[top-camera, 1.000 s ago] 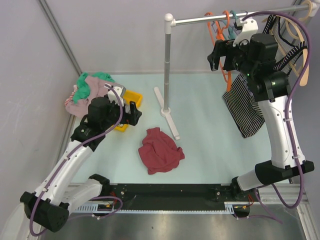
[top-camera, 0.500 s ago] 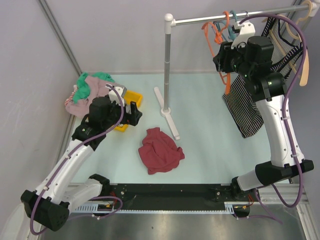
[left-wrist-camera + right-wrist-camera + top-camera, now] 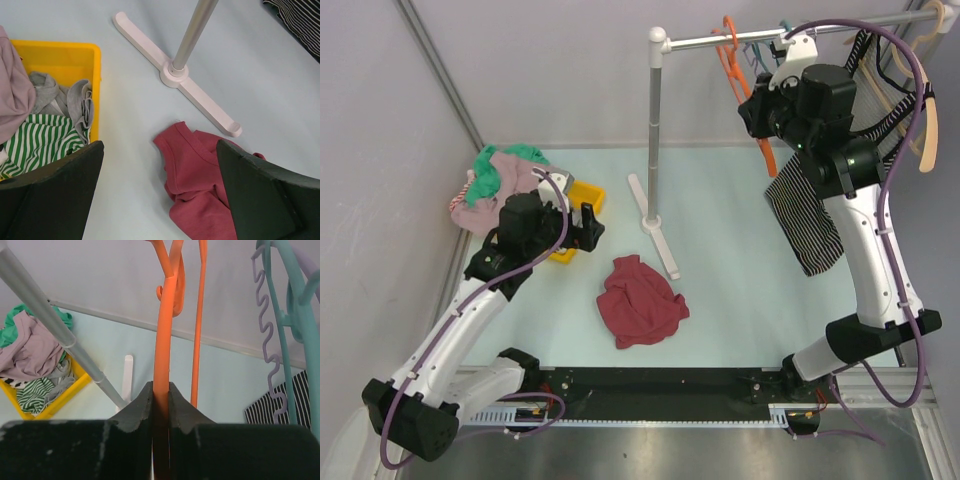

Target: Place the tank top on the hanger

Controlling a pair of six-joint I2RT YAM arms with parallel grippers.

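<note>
The maroon tank top (image 3: 640, 302) lies crumpled on the table in front of the rack's foot. In the left wrist view the tank top (image 3: 200, 185) shows a strap and neckline below my open left gripper (image 3: 159, 145), which hovers above its left edge. From above, the left gripper (image 3: 588, 225) sits beside the yellow bin. The orange hanger (image 3: 732, 62) hangs tilted at the rail. My right gripper (image 3: 752, 108) is shut on one arm of the hanger (image 3: 164, 330), and its jaws (image 3: 160, 387) press the orange bar from both sides.
A white rack with grey pole (image 3: 655, 130) and cross foot (image 3: 658, 232) stands mid-table. A yellow bin (image 3: 582, 197) holds several garments (image 3: 495, 180). A striped top (image 3: 810, 215), teal hanger (image 3: 295, 315), lilac hanger (image 3: 267, 330) and wooden hanger (image 3: 926, 120) hang right.
My right gripper went from open to shut on the orange hanger, which has shifted left along the rail. The left arm and the tank top have not moved.
</note>
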